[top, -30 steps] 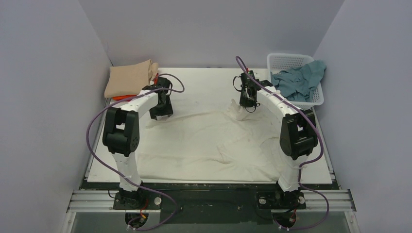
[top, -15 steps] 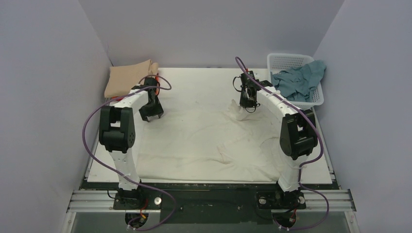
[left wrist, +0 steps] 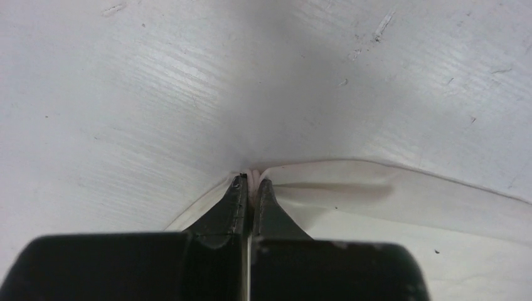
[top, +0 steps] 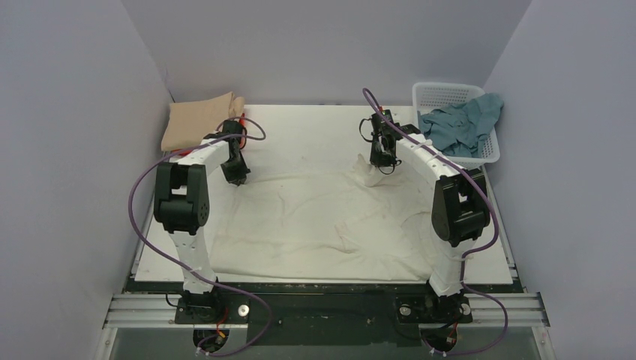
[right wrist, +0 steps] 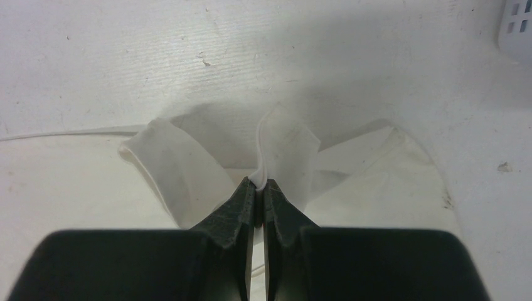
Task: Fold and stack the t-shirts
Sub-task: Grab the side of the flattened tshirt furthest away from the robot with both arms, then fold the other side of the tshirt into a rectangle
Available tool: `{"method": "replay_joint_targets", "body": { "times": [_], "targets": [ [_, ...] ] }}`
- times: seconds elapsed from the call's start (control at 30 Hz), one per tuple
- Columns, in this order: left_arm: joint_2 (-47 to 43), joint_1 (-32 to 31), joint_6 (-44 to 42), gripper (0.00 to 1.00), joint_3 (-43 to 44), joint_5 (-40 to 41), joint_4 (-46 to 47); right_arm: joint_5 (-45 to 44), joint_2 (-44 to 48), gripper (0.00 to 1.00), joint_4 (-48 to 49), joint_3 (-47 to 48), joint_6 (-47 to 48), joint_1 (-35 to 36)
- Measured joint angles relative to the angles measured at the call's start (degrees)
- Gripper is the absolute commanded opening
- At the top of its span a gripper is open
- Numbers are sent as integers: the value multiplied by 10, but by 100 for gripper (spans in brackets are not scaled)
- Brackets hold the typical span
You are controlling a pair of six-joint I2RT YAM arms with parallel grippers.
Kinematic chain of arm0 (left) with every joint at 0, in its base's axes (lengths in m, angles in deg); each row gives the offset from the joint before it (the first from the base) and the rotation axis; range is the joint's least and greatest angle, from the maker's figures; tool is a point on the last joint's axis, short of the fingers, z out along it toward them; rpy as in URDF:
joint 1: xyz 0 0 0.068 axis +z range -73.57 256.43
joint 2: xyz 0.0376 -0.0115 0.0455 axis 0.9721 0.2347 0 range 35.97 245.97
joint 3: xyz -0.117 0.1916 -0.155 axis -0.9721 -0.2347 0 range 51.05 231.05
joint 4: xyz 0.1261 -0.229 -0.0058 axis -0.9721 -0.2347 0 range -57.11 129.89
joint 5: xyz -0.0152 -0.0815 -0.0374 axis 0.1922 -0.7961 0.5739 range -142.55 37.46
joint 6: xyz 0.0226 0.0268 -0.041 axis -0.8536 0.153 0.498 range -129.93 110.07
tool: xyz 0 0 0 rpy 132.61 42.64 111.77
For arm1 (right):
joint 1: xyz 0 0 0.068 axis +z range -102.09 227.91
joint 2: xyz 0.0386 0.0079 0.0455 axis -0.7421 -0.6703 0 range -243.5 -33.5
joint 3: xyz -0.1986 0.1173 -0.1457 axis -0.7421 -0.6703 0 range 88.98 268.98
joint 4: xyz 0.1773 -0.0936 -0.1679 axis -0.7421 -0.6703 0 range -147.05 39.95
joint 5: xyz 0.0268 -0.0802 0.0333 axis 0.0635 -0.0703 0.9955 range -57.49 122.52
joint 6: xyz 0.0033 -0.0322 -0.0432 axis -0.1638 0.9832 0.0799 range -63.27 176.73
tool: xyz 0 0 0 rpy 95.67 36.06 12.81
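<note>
A large cream-white t-shirt (top: 322, 217) lies spread over the middle of the table. My left gripper (top: 236, 178) is shut on its far left corner, where a pinch of cream cloth (left wrist: 326, 179) shows between the black fingertips (left wrist: 236, 194). My right gripper (top: 380, 166) is shut on the far right part of the same shirt, lifting a fold of cloth (right wrist: 282, 150) off the table. A folded tan t-shirt (top: 199, 124) lies at the far left, with an orange-red one (top: 182, 151) peeking out beneath it. A teal-blue t-shirt (top: 461, 124) hangs out of the basket.
The white lattice basket (top: 442, 96) stands at the far right corner, near my right arm. Grey walls close in both sides and the back. The bare white tabletop (top: 307, 135) stretches between the two grippers at the far side.
My left gripper moved slightly left and down to the shirt's far left corner and shut on the cloth. The right gripper has kept its grip in place.
</note>
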Motion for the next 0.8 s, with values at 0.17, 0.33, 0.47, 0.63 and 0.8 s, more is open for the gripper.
{"method": "replay_joint_targets", "body": {
  "times": [0.17, 0.33, 0.47, 0.63, 0.8],
  "targets": [
    [-25, 0, 0, 0, -32, -2, 17, 0, 2, 0, 1, -3, 0, 0],
    [-81, -10, 5, 0, -91, 1, 29, -3, 34, 0, 3, -48, 0, 4],
    [-148, -26, 10, 0, -144, 10, 46, -3, 99, 0, 2, -109, -1, 11],
    [-236, -59, 28, 0, -223, 30, 80, -5, 200, 0, 5, -179, -9, 27],
    [-322, -80, 65, 0, -309, 53, 108, -5, 284, 0, 2, -247, -20, 47]
  ]
}}
